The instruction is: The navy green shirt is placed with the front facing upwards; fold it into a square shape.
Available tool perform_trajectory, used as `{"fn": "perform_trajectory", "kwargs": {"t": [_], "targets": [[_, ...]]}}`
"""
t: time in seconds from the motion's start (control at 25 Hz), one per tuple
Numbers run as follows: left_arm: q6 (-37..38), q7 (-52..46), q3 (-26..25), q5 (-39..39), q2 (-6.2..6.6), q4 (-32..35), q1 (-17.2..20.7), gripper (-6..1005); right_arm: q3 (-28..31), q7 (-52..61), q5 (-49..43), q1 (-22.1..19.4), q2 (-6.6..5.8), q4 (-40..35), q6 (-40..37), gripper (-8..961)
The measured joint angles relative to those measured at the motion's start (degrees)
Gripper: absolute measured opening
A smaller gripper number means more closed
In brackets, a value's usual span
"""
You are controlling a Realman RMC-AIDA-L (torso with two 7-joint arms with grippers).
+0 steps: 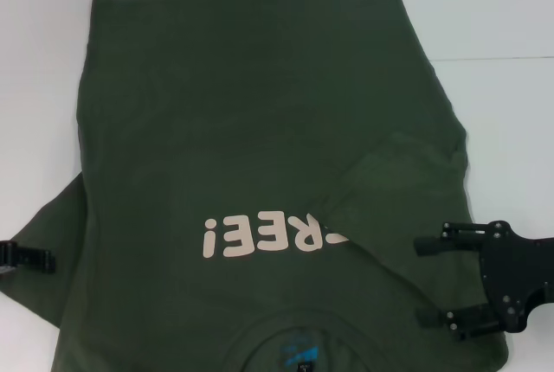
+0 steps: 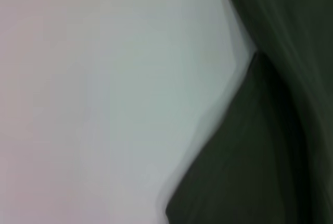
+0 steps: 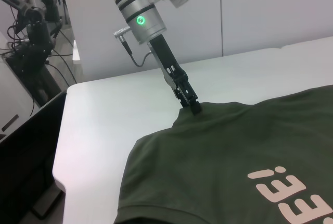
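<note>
White table (image 1: 502, 26) bears the navy green shirt (image 1: 260, 130), right sleeve folded inward.

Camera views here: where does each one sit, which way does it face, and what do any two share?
Head view: above, looking down on the navy green shirt on the white table; right gripper open, left gripper at the sleeve.
Left wrist view: close over table edge and shirt cloth; no fingers visible.
Right wrist view: low, looking across the shirt at the left gripper pinching the sleeve.
Shared: shirt and table in all; pale lettering in head and right wrist.
</note>
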Motion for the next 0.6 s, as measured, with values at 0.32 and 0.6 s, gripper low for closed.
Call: {"fn": "perform_trajectory", "kwargs": {"t": [0.32,0.6], "targets": [[-0.20,-0.37,0.00,0.00,0.14,-0.74,-0.74,794,0.00,0.20,-0.01,0.07,0.01,0.00,0.61,917],[-0.73,-0.23,0.00,0.00,0.37,-1.25,-0.80,791,0.00,1.02,-0.01,0.25,-0.06,0.00,0.62,917]]}}
